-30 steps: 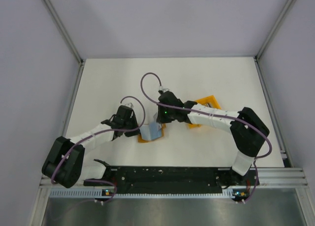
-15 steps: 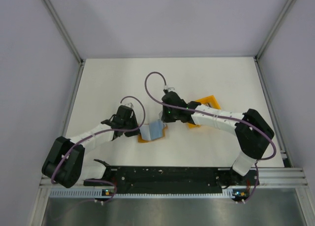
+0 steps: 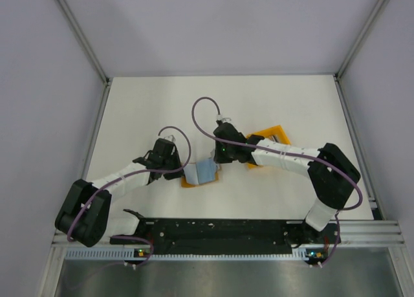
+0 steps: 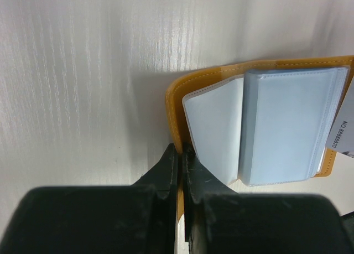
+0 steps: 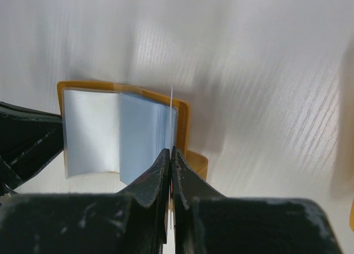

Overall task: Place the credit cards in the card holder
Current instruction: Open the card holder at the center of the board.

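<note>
The card holder (image 3: 202, 173) lies open on the white table, mustard-orange outside with grey-blue sleeves (image 4: 287, 127). My left gripper (image 3: 177, 169) is shut on its orange left edge (image 4: 176, 118) and pins it; the gripper shows in the left wrist view (image 4: 181, 154). My right gripper (image 3: 215, 163) is shut on one thin white credit card (image 5: 171, 107), seen edge-on and standing over the holder's right side (image 5: 182, 121); the gripper shows in the right wrist view (image 5: 170, 154). The same card's printed corner (image 4: 343, 133) shows at the right edge of the left wrist view.
A bright orange bin (image 3: 272, 136) sits right of the holder, mostly hidden under my right forearm. The left gripper's black fingers (image 5: 27, 140) lie close to the holder's left side. Grey walls enclose the table on three sides.
My right gripper has shifted slightly to the right with the card, and the holder's sleeves moved a little with it. The left arm has not moved.
</note>
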Tool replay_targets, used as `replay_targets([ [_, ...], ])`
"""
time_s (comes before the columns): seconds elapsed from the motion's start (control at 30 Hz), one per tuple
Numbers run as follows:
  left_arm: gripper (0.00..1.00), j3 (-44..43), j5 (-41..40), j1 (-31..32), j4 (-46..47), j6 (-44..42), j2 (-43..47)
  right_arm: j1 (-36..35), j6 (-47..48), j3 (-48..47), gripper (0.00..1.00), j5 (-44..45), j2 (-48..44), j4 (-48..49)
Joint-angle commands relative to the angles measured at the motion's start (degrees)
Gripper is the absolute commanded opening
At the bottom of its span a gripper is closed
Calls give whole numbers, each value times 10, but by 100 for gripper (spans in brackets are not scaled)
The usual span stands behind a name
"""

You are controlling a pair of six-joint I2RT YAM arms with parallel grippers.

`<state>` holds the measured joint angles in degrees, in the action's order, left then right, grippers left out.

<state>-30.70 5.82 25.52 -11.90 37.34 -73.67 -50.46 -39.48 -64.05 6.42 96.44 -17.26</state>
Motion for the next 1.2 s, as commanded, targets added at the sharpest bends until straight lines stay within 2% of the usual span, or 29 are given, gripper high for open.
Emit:
replay_targets([
  [0.0, 0, 6, 2, -1, 8, -3, -6, 2, -29, 15, 0, 2, -1, 18],
  [0.63, 0, 8, 9, -1, 18, -2, -9, 1, -60, 14, 0, -62, 20, 63],
  [1.0, 0, 11, 12, -1, 21, -1, -11, 1, -66, -12, 0, -119, 63, 85],
  [1.17, 0, 11, 11, -1, 22, 2, -16, 1, -44, -18, 0, -175, 55, 129],
])
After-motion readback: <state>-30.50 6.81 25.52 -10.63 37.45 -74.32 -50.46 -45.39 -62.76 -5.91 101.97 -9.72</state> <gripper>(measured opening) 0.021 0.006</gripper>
